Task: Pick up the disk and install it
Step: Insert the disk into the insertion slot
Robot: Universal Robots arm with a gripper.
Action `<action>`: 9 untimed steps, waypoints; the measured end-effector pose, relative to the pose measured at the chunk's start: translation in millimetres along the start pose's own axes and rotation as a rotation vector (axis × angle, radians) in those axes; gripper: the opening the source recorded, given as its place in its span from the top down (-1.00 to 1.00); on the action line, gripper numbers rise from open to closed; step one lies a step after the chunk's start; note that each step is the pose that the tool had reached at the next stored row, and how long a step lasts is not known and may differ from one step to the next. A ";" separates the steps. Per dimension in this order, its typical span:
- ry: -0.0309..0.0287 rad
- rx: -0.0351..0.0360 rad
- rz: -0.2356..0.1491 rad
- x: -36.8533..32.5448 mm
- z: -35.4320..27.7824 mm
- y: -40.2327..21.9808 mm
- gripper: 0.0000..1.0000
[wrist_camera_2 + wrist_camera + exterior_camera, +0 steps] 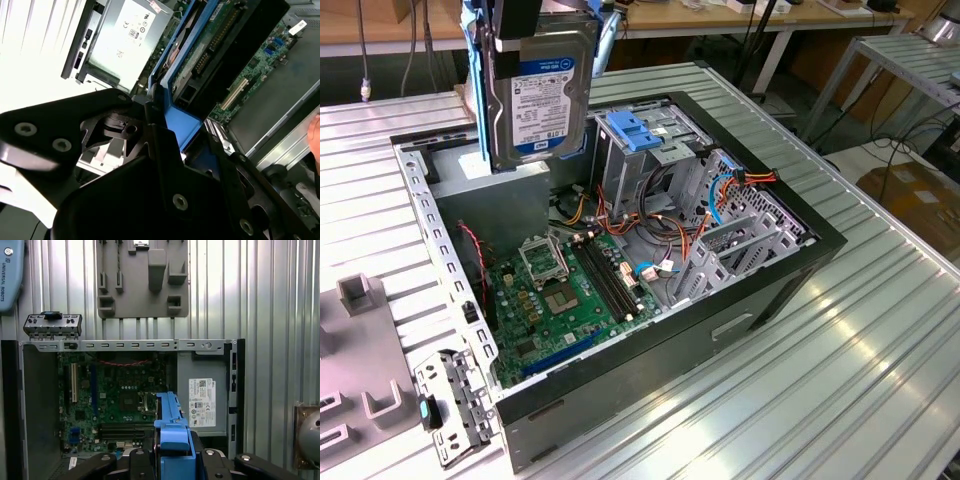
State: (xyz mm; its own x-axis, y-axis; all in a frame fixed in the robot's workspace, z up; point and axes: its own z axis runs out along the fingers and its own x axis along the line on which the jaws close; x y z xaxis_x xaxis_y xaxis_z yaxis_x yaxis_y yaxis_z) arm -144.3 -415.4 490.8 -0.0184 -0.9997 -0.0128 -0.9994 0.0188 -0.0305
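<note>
1. The disk [542, 95] hangs on end above the open computer case [760, 290]; its long axis runs nearly straight up and down with a slight tilt
2. In the exterior view its broad labelled face is turned toward the camera, and its lower short edge points down, showing just above the grey power supply box [510, 195] at the far end of the case
3. That face is silvery grey metal with a white and blue sticker, and a blue plastic frame [474, 90] runs up the long edge on the exterior view's left
4. In the second wrist view the opposite face [197, 60] shows a dark board with a row of connector pins, edged by the same blue
5. The claw [172, 460] is closed on the disk, with black fingers [144, 466] on either side of the blue end in the first wrist view
6. The case lies on its side on the ribbed metal tabletop [880, 360], with its green circuit board [560, 290] exposed below the disk
</note>
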 end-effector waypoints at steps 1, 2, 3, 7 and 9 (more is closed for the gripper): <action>0.0000 0.0000 0.000 2.3 0.0 -0.2 0.25; 0.0000 0.0000 0.000 3.8 0.0 -0.2 0.25; 0.0000 0.0001 0.000 5.8 0.0 -0.3 0.25; 0.0001 0.0000 0.000 12.8 0.0 -0.6 0.25; 0.0001 0.0000 0.000 16.1 0.0 -0.7 0.25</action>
State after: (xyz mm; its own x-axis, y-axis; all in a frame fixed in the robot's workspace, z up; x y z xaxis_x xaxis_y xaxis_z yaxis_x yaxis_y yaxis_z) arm -144.0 -431.5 490.6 -0.0184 -0.9997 -0.0127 -0.9994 0.0188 -0.0305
